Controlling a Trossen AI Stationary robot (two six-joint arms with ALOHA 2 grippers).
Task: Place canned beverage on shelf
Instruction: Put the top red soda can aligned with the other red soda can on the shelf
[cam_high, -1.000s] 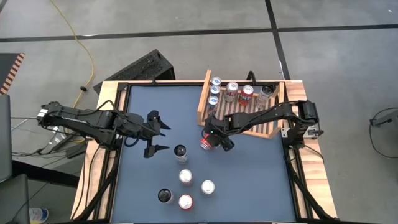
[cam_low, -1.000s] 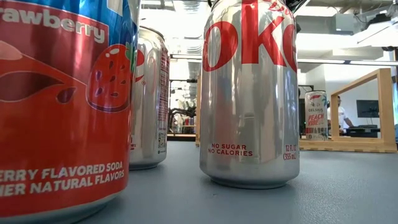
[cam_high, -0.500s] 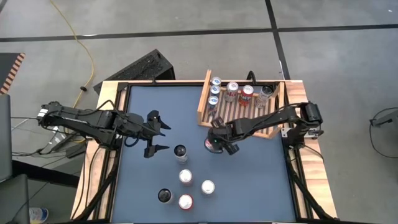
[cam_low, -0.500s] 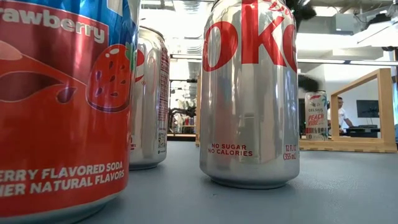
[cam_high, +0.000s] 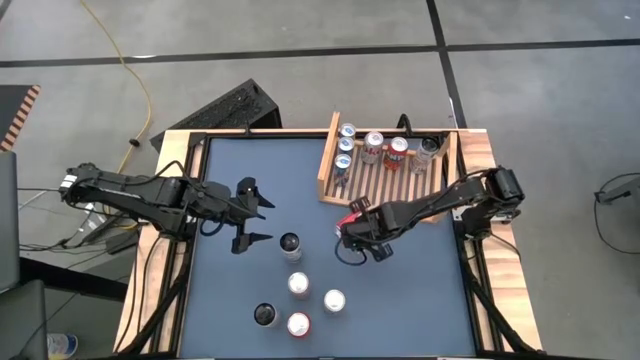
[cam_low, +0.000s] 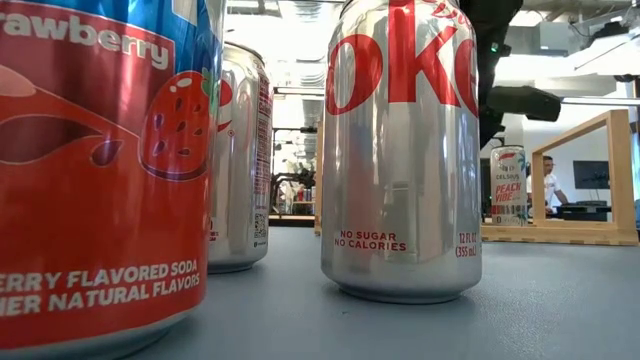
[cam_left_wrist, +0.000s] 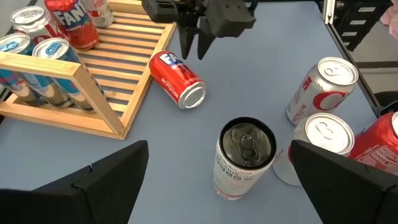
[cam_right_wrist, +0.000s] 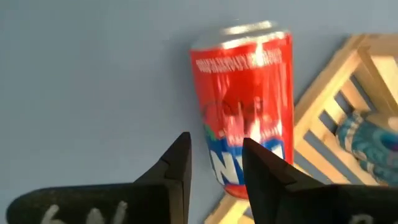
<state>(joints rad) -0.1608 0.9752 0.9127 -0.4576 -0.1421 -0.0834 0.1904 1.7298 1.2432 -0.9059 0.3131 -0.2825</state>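
Observation:
A red canned beverage (cam_left_wrist: 177, 78) lies on its side on the blue table, one end at the near edge of the wooden shelf (cam_left_wrist: 56, 81). My right gripper (cam_left_wrist: 194, 48) hangs just above and beside the can. Its fingers point down with a narrow gap between them, and nothing is in that gap. In the right wrist view the can (cam_right_wrist: 245, 118) lies beyond the fingertips, clear of them. My left gripper (cam_high: 262, 215) waits wide open over the table's left half, facing a standing black-topped can (cam_left_wrist: 244, 158).
Several cans stand upright along the shelf's far and left sides (cam_high: 385, 150). Several more loose cans stand near the table's front middle (cam_high: 298, 285); two of them fill the low view (cam_low: 400, 150). Bare table lies between the shelf and these cans.
My right gripper has moved toward the table's right edge and risen a little, its wrist rolling as it went. The red can was under the gripper a second ago. It now lies apart from the fingers by the shelf's near edge.

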